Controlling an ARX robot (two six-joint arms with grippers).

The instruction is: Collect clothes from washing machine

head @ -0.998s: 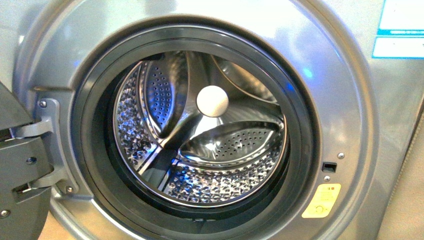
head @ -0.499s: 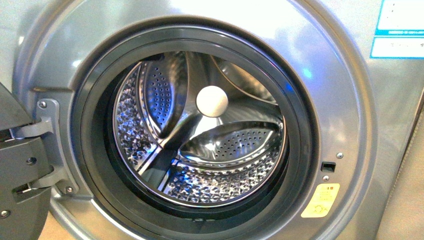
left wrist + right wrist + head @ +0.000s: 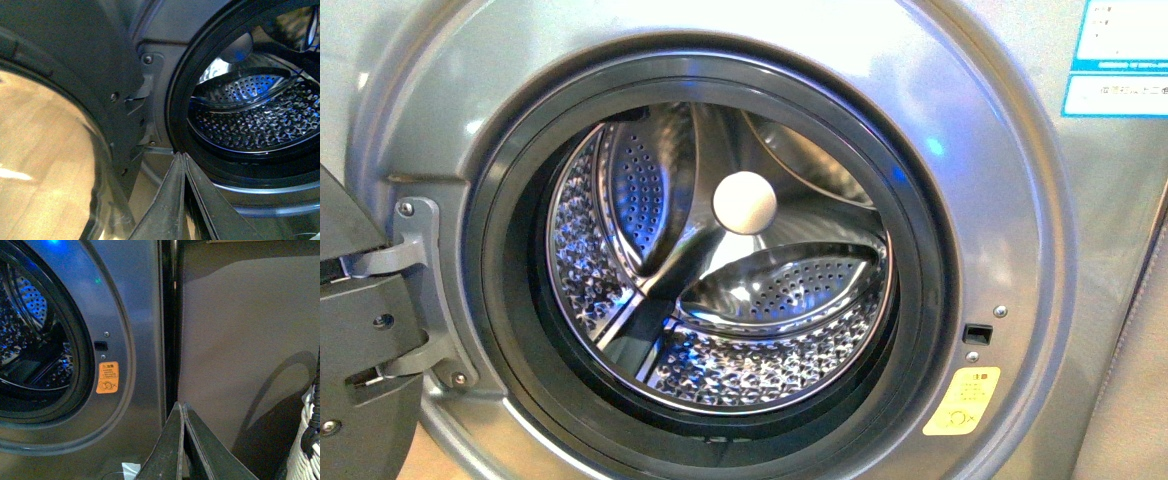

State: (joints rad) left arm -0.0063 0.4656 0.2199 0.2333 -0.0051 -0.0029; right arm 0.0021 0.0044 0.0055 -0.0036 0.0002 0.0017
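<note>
The silver-grey washing machine (image 3: 1010,190) fills the front view with its door swung open at the left (image 3: 360,340). Its perforated steel drum (image 3: 720,260) shows only bare metal and a white hub; no clothes are in view in any frame. Neither arm appears in the front view. My left gripper (image 3: 181,155) is shut with nothing in it, just outside the dark door seal (image 3: 175,115) near the hinge. My right gripper (image 3: 181,405) is shut and empty, in front of the machine's right corner, beside the yellow warning sticker (image 3: 107,377).
The open door's glass (image 3: 45,160) lies beside my left gripper. A brown panel (image 3: 240,340) stands right of the machine. A woven basket edge (image 3: 307,450) with a black cable is close to my right gripper. A white scrap (image 3: 130,471) lies on the floor.
</note>
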